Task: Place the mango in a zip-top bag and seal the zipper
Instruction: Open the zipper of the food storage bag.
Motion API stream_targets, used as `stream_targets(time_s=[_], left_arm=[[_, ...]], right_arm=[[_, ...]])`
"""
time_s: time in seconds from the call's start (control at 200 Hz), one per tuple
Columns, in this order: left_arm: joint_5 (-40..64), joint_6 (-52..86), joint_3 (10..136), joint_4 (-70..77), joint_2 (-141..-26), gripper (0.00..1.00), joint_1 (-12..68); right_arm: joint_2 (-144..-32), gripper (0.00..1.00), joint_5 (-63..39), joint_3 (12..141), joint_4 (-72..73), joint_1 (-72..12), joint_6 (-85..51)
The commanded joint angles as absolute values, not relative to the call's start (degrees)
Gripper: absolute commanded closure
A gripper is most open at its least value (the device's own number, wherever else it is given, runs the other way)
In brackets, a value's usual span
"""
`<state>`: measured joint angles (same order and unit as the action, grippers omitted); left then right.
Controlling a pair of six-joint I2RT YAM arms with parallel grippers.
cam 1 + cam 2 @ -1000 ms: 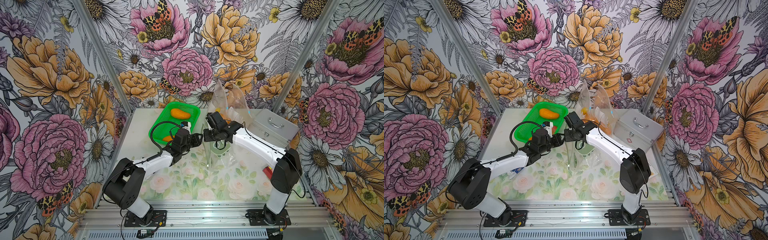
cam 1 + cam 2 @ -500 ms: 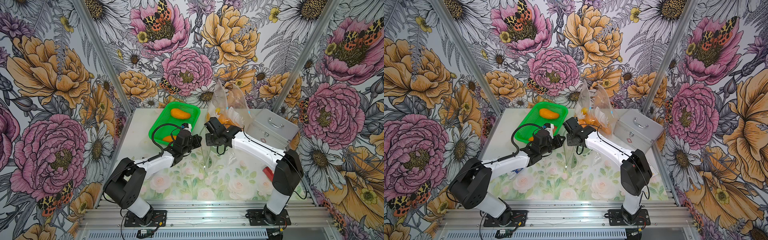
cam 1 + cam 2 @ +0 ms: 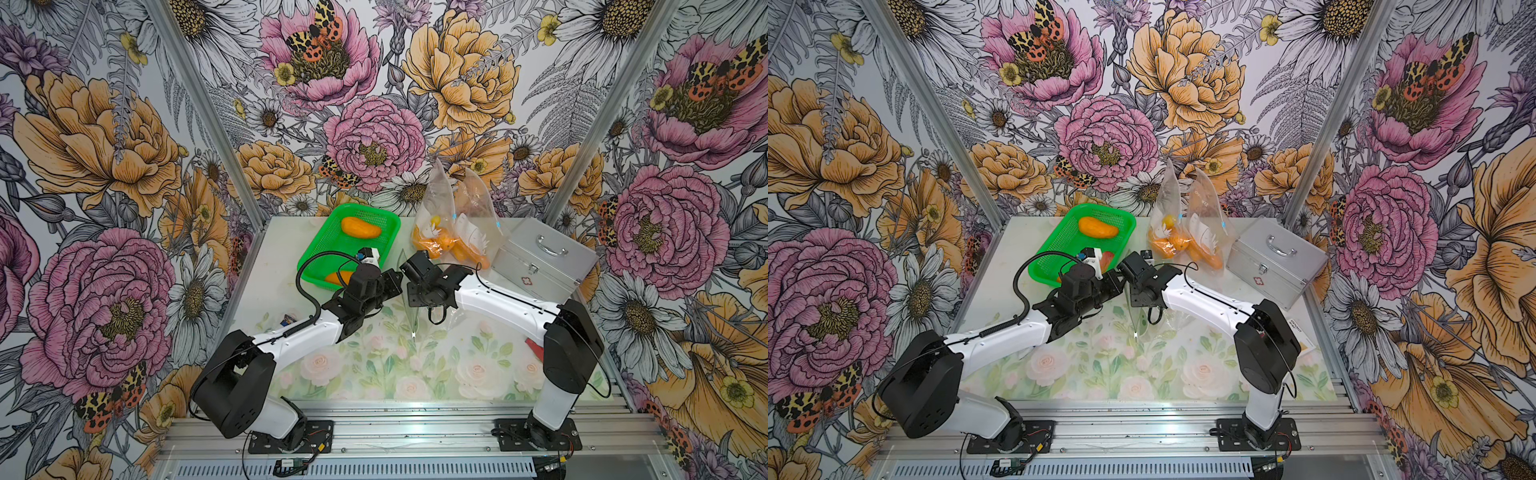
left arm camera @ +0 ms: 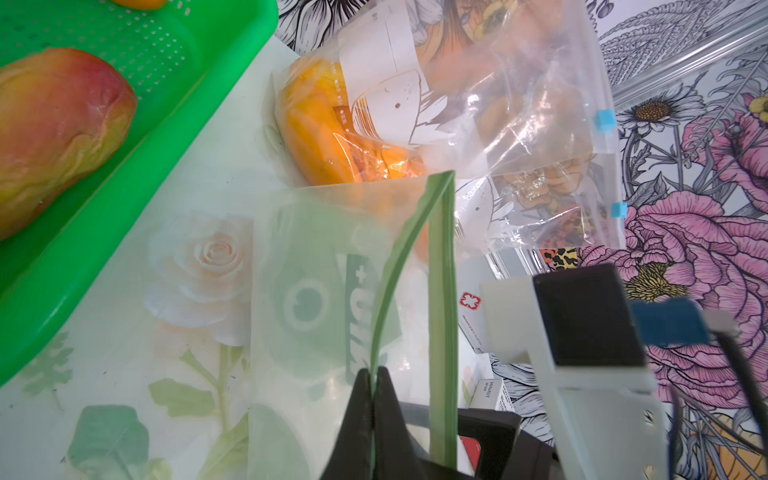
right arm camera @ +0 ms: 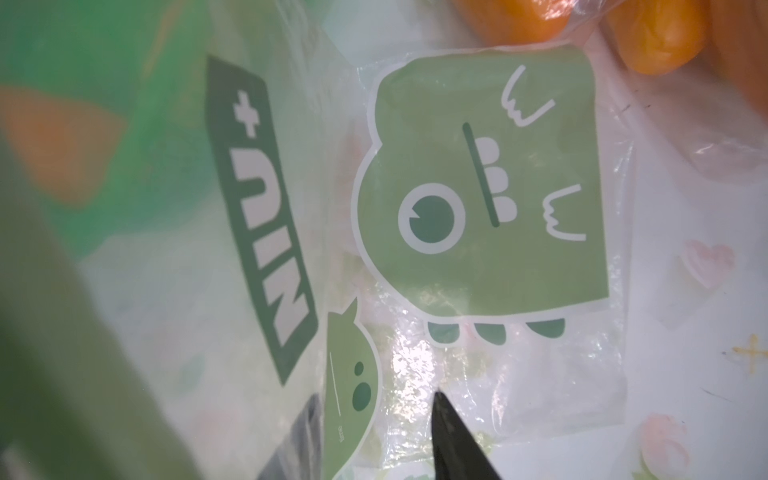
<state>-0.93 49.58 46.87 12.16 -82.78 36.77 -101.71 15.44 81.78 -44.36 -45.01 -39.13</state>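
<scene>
Everywhere floral walls (image 3: 104,145), rose-printed tabletop (image 3: 395,374).

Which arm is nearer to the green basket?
Left. The left arm has its wrist over the green basket; the right arm reaches in from the right to the bag, in front of the silver case.

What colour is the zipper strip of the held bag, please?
The zipper strip is green, clearest in the left wrist view.

My left arm (image 3: 299,338) and right arm (image 3: 498,307) in white shells, bulky black joint housings (image 3: 571,351), black cable (image 3: 298,277) looping off my left wrist, black wedge tips on my left gripper (image 4: 374,388), black screwed-down base plates (image 3: 322,432)
</scene>
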Motion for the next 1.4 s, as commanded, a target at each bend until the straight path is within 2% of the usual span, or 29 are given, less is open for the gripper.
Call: stream_targets(time_s=[0.0,0.065,0.175,0.28,0.38,0.515,0.605,0.615,0.66,0.696,0.796,0.886,0.966,1.156,1.396], left_arm=[[-2.51,48.85,45.35,11.89,-79.52,1.00,34.37],[-1.85,47.25,45.84,9.93,-79.10,1.00,33.14],[0.52,43.85,47.92,7.32,-80.06,1.00,31.78],[3.95,40.76,50.62,6.25,-82.25,1.00,31.72],[6.99,38.77,53.48,4.53,-84.96,1.00,32.22],[8.20,36.02,57.33,-0.15,-88.56,1.00,32.70],[7.59,32.65,60.80,-4.57,-92.03,0.99,32.50],[7.19,32.27,61.17,-5.23,-92.62,0.99,32.47],[6.55,30.60,62.72,-7.11,-94.51,0.97,32.24],[6.93,29.90,63.17,-7.27,-95.60,0.94,31.87],[10.22,30.30,62.95,-4.38,-96.31,0.75,30.61],[12.03,31.43,62.38,-2.07,-95.06,0.53,29.94],[12.69,32.01,61.79,-1.19,-92.97,0.42,29.62],[7.50,32.18,58.19,-1.21,-86.20,0.27,25.67],[7.15,23.38,63.06,-4.68,-89.37,0.20,19.72]], right_arm=[[-97.88,0.84,22.06,80.92,-45.98,-45.07,-39.06],[-94.80,0.88,26.54,81.82,-49.33,-45.02,-37.19],[-89.94,0.89,31.11,84.43,-56.03,-45.07,-33.92],[-86.71,0.92,31.76,86.45,-61.51,-45.13,-32.57],[-85.09,0.91,30.73,88.49,-66.23,-45.12,-32.13],[-91.17,0.91,30.73,97.85,-78.69,-45.07,-32.13],[-96.98,0.91,30.34,101.43,-81.88,-45.13,-32.09],[-97.50,0.99,31.52,101.67,-81.86,-45.11,-33.91],[-99.33,1.00,32.88,102.35,-80.83,-44.91,-34.33],[-100.47,1.00,32.50,103.08,-79.67,-44.59,-33.92],[-103.26,1.00,30.89,105.58,-76.16,-43.79,-32.48],[-105.38,1.00,30.64,108.46,-74.70,-43.68,-32.29],[-106.80,1.00,30.64,109.59,-73.79,-43.77,-32.29],[-108.08,1.00,30.64,109.58,-73.04,-43.71,-32.29],[-109.04,1.00,30.64,109.85,-71.74,-43.76,-32.29]])
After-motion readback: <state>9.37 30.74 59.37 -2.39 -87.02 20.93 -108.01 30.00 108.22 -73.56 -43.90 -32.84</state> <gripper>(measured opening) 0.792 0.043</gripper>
